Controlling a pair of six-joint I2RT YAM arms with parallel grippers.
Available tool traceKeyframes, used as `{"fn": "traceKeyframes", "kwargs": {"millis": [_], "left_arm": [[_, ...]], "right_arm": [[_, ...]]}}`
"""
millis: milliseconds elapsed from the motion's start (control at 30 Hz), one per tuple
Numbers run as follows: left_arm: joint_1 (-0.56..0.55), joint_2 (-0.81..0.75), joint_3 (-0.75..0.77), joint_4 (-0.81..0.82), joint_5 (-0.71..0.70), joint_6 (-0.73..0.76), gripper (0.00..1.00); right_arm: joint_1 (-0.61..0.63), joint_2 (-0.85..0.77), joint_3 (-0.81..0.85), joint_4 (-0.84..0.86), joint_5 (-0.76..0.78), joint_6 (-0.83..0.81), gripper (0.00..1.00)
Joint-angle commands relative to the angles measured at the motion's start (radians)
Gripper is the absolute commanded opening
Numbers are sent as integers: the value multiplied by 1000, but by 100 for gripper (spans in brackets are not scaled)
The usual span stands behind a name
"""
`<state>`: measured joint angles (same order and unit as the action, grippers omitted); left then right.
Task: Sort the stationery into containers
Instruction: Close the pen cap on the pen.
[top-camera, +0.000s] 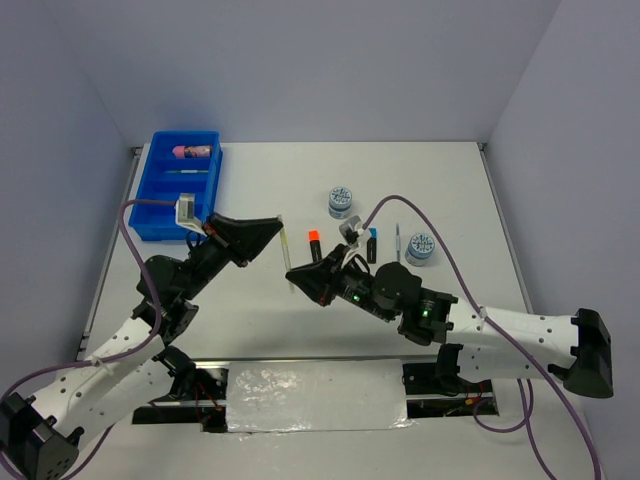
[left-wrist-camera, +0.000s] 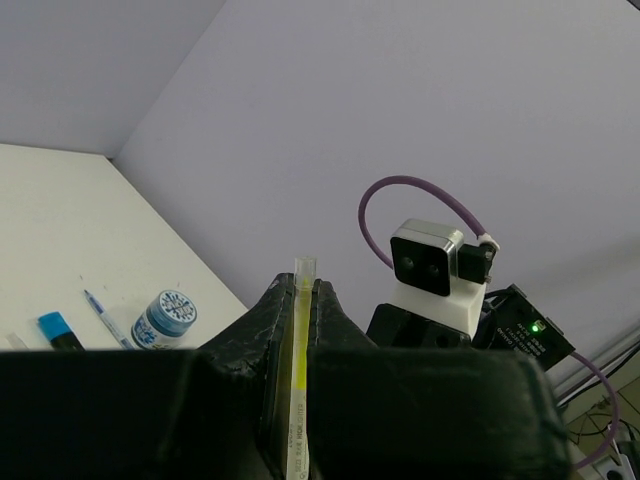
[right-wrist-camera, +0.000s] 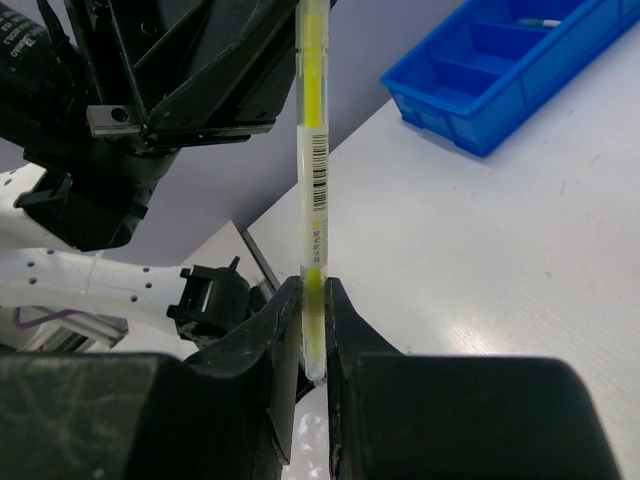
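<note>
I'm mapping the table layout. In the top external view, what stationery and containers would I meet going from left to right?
blue tray → yellow pen → orange-capped marker → far jar → blue-capped marker → thin pen → near jar

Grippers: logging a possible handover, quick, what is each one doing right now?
Left gripper: closed on the yellow pen.
Right gripper: closed on the same yellow pen.

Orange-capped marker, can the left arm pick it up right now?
Probably not: the left fingers are shut on the yellow pen, which the right fingers also hold. The orange-capped marker itself lies uncovered.
</note>
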<state>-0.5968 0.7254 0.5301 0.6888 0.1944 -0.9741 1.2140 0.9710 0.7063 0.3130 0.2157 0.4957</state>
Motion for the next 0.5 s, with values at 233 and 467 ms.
{"fn": "traceKeyframes", "kwargs": {"millis": [233, 467], "left_arm": [[-18, 14, 62, -106, 53, 52, 3], [-18, -23, 108, -170, 46, 126, 25]], "right_arm": [[-54, 29, 176, 92, -22, -152, 0], [-54, 31, 104, 113, -197, -172, 0]]}}
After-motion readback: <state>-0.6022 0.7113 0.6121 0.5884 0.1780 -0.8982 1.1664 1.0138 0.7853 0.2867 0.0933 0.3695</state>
